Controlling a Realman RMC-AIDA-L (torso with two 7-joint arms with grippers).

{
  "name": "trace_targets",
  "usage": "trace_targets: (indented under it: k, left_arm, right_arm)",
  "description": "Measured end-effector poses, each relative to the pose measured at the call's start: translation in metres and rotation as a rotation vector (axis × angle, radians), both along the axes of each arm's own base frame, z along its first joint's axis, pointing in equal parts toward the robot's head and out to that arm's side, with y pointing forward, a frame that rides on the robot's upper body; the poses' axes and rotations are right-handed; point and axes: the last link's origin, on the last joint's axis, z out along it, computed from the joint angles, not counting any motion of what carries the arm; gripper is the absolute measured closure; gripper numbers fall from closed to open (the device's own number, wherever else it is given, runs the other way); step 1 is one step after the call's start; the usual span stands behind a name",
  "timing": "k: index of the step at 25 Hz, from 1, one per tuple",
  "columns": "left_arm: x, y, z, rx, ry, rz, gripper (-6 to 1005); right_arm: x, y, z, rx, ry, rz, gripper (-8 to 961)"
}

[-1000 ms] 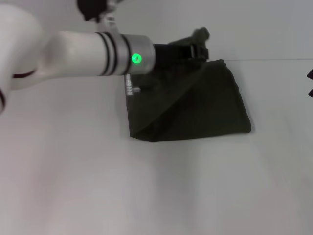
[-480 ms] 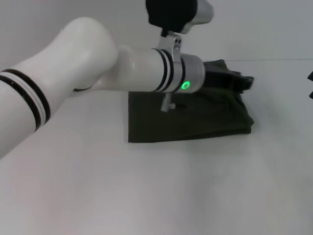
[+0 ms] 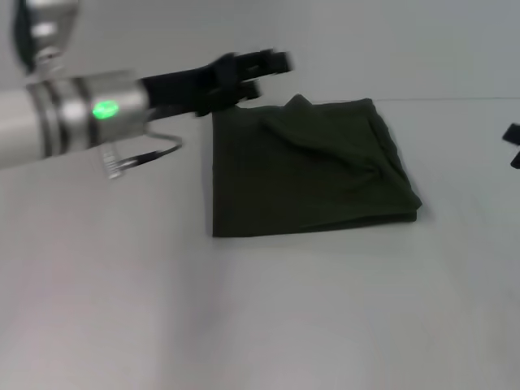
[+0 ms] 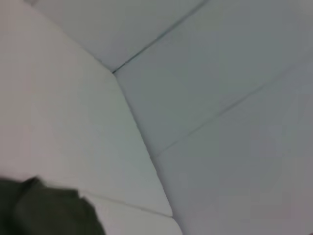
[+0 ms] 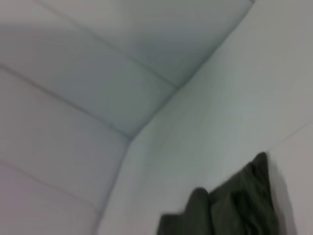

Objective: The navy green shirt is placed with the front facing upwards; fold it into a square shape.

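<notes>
1. 1 folded shirt point(image 3: 313, 166) lying near the table's point(image 3: 260, 325) far edge, roughly square, top layer rumpled.
2. Left gripper point(image 3: 272, 65) raised beside its far left corner, empty; fingers partly open.
3. Right gripper point(image 3: 513, 145) parked at right edge.
4. Risk: snagging the raised fold, undoing the square.

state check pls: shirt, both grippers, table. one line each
navy green shirt: folded into a rough square, flat on the table, wrinkled hump near its far edge, no print showing.
left gripper: in the air beside the shirt's far left corner, holding nothing; partly open.
right gripper: only a dark edge shows at the right border, away from the shirt.
table: white, carrying the shirt.
</notes>
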Motion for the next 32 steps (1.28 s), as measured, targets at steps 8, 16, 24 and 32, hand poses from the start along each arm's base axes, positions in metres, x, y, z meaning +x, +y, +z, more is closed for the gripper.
trace_targets:
  k: [8, 16, 24, 32]
  left_arm:
    - [-0.064, -0.044, 0.038, -0.061, -0.037, 0.026, 126]
    - [-0.093, -0.061, 0.054, 0.002, -0.065, 0.071, 48]
    - [-0.113, -0.067, 0.051, 0.044, -0.125, 0.13, 49]
    - [-0.115, -0.067, 0.05, 0.056, -0.135, 0.137, 50]
  right_arm:
    - [-0.04, 0.043, 0.009, -0.153, -0.355, 0.203, 84]
    - [-0.114, 0.09, -0.017, -0.247, -0.71, 0.471, 84]
    - [-0.165, 0.112, -0.059, -0.267, -0.929, 0.621, 84]
    - [-0.176, 0.114, -0.096, -0.354, -1.032, 0.654, 84]
